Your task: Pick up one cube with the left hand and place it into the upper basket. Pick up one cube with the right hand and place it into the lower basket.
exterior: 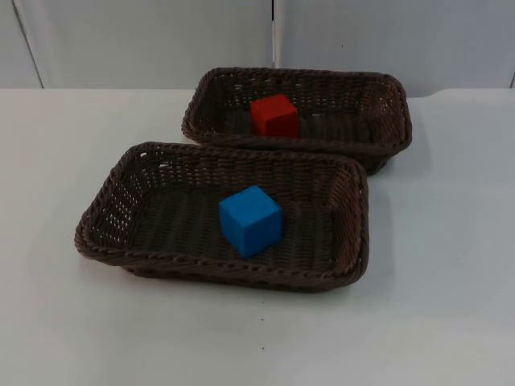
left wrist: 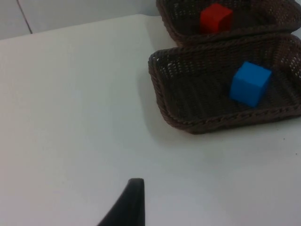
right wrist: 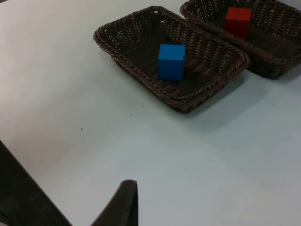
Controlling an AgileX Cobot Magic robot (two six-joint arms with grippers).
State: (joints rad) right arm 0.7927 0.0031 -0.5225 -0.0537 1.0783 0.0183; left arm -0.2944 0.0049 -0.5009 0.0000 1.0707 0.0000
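My left gripper [left wrist: 134,200] is hovering over bare white table [exterior: 451,281], well apart from both baskets & off to the side of the lower one. One black fingertip is showing in the left wrist view; I can't tell if my fingers are open or closed, & nothing is visibly gripped.

Going left to right in the top view: the lower basket [exterior: 105,229], dark brown wicker & rectangular, is sitting on the table nearer the camera. The blue cube [exterior: 250,221] is resting inside it, roughly mid-floor, turned a bit on the diagonal, not touching any wall. Left wrist view is showing the same blue cube [left wrist: 250,84] inside the lower basket [left wrist: 162,94]; right wrist view too, blue cube [right wrist: 171,61] in lower basket [right wrist: 117,52].

Behind it & shifted right, the upper basket [exterior: 394,121] is sitting near the grey partition, its front wall just beside or touching the lower basket's back rim. The red cube [exterior: 274,115] is sitting inside it, left of centre. It's also showing from both wrists: red cube [left wrist: 215,18], [right wrist: 237,20].

My right gripper [right wrist: 124,202] is hovering over bare table too, well apart from the baskets. Again I can't tell whether the fingers are open or closed.
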